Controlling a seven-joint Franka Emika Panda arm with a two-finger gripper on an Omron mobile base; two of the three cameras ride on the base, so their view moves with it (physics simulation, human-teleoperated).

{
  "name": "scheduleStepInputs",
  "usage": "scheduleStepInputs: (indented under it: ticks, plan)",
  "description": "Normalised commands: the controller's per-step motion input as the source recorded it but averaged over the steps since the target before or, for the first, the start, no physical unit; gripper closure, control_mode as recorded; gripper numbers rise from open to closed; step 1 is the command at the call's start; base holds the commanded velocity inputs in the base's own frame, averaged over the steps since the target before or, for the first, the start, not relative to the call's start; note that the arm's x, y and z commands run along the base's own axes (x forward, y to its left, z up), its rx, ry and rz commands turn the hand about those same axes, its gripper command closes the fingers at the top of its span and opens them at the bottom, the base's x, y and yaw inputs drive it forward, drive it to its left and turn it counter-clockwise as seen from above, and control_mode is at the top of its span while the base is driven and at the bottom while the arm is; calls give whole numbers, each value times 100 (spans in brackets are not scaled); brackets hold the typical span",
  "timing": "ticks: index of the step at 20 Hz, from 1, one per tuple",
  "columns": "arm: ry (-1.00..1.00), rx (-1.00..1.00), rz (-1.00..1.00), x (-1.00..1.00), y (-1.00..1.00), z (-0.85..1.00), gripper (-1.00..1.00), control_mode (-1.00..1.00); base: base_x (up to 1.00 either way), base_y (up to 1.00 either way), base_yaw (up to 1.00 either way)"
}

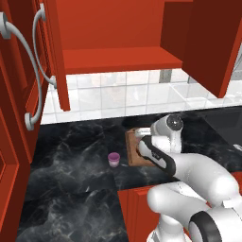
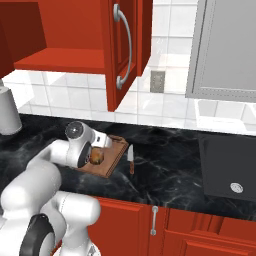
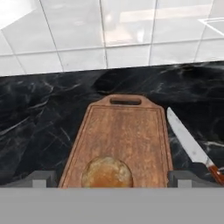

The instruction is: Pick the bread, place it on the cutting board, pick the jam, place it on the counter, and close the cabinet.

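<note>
The bread [image 3: 107,172], a round golden-brown roll, lies on the near end of the wooden cutting board [image 3: 122,127]. My gripper [image 3: 111,180] hangs just over it, open, its fingertips [image 3: 43,178] well clear on either side. In the right base view the bread [image 2: 96,157] rests on the cutting board [image 2: 114,152] under my gripper [image 2: 97,150]. The purple jam [image 1: 113,159] stands upright on the black counter [image 1: 71,156], left of the cutting board [image 1: 133,150], which my arm partly covers. The red cabinet [image 1: 123,52] above is open, both doors swung out.
A knife [image 3: 189,143] lies on the counter right of the board, also seen as the knife [image 2: 131,160]. The open cabinet door [image 2: 122,50] hangs over the board. A grey-fronted unit [image 2: 225,50] and a dark inset panel [image 2: 227,167] are to the right.
</note>
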Motion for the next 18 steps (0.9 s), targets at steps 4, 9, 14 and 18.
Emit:
scheduleStepInputs:
  ticks: [4, 9, 14, 18]
  plan:
    - [-16, 0, 0, -6, -4, 25, -100, -100, 0, 0, 0]
    - [-13, 0, 0, -18, -9, 22, -100, -100, 0, 0, 0]
    - [-18, 0, 0, -31, -9, 20, -100, -100, 0, 0, 0]
    - [-20, 0, 0, -34, -7, 28, -100, -100, 0, 0, 0]
